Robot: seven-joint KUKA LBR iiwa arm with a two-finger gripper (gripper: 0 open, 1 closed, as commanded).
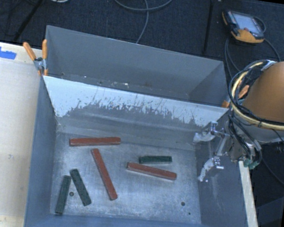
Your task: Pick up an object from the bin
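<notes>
End effector (209, 157) at the right slope of the grey metal bin (137, 77)
It hangs low beside the bin's right wall; whether it is spread or pressed together cannot be told. Nearest to it on the bin floor lies a flat reddish-brown stick (151, 171), with a short dark green stick (155, 160) just behind it. Four more sticks lie scattered further left.

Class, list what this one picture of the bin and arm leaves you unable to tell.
1. Camera view: whether the gripper touches the right wall of the bin or hangs clear of it; a single view gives no depth.
2. Whether the short green bar touches the red bar beside it; the gap is too small.
3. Part of the bin's right rim, hidden behind the arm.
</notes>
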